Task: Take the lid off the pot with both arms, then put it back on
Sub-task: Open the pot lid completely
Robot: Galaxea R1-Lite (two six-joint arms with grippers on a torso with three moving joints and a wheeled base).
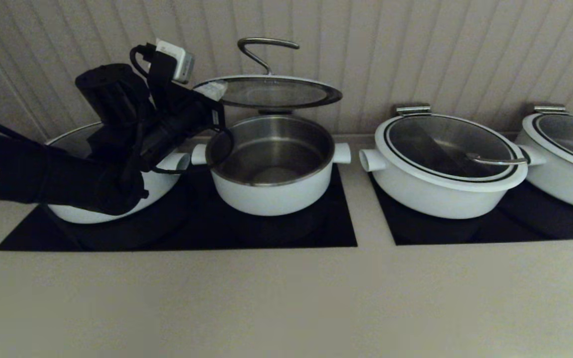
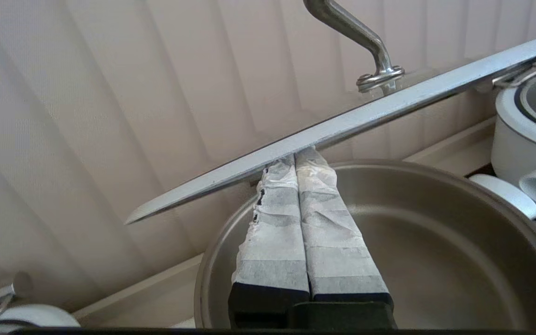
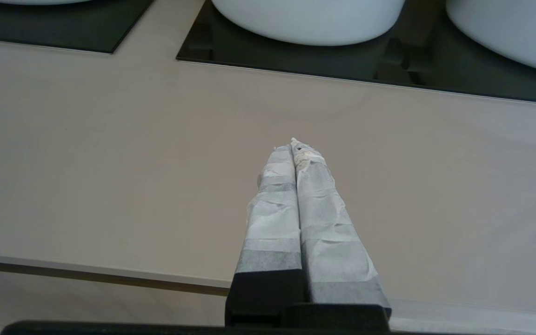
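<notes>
Above the pot (image 1: 271, 166), lid (image 1: 271, 92) raised on closed left tool (image 2: 298, 160)

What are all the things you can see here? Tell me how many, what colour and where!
lid: 1, glass with white rim and steel handle, in the air above the pot, left fingertips under its edge.
pot: 1, white outside, steel inside, open, on the left black cooktop.
wider white pots: 3; one lidded on the right cooktop, one far right, one behind the left arm.
counter: 1, beige, in front.
wall: beige, ribbed, behind.
left gripper: black with white fingers, shut, beneath the lid's rim.
right gripper: same colours, shut, over the bare counter.
</notes>
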